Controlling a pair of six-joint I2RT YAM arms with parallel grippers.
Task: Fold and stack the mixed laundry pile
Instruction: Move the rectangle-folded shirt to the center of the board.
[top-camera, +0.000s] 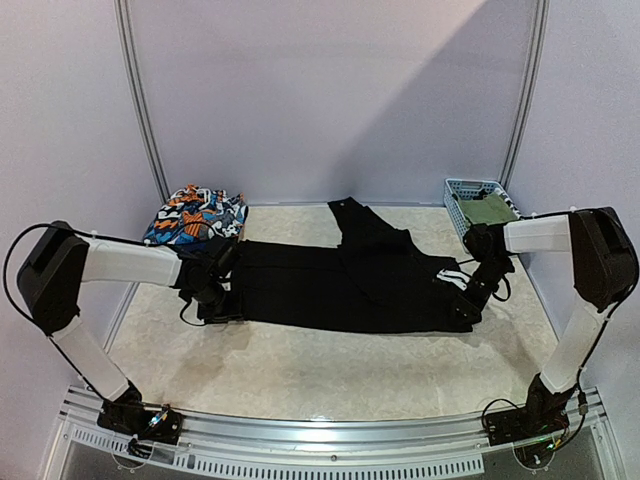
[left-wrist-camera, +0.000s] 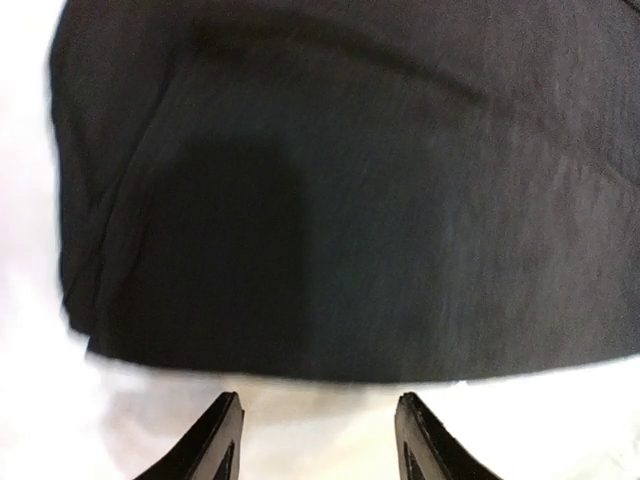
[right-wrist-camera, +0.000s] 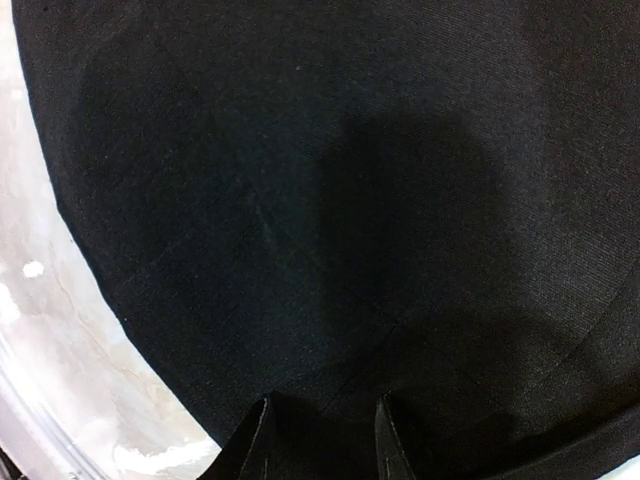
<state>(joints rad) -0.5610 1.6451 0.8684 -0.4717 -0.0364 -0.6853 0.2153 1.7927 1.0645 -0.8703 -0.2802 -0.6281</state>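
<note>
Long black trousers (top-camera: 340, 285) lie spread flat across the middle of the table. My left gripper (top-camera: 210, 295) is low at their left end. In the left wrist view it (left-wrist-camera: 318, 400) is open over bare table, just short of the trousers' hem (left-wrist-camera: 350, 200), with nothing between its fingers. My right gripper (top-camera: 466, 308) is down on the trousers' right end. In the right wrist view its (right-wrist-camera: 322, 405) jaws stand a little apart directly over the black cloth (right-wrist-camera: 300, 180). An orange-blue-white print garment (top-camera: 195, 215) lies at the back left.
A light-blue lattice basket (top-camera: 455, 205) stands at the back right with an olive-green garment (top-camera: 490, 211) in it. The pale marbled tabletop (top-camera: 300, 370) shows in front of the trousers. A metal rail runs along the near edge, by the arm bases.
</note>
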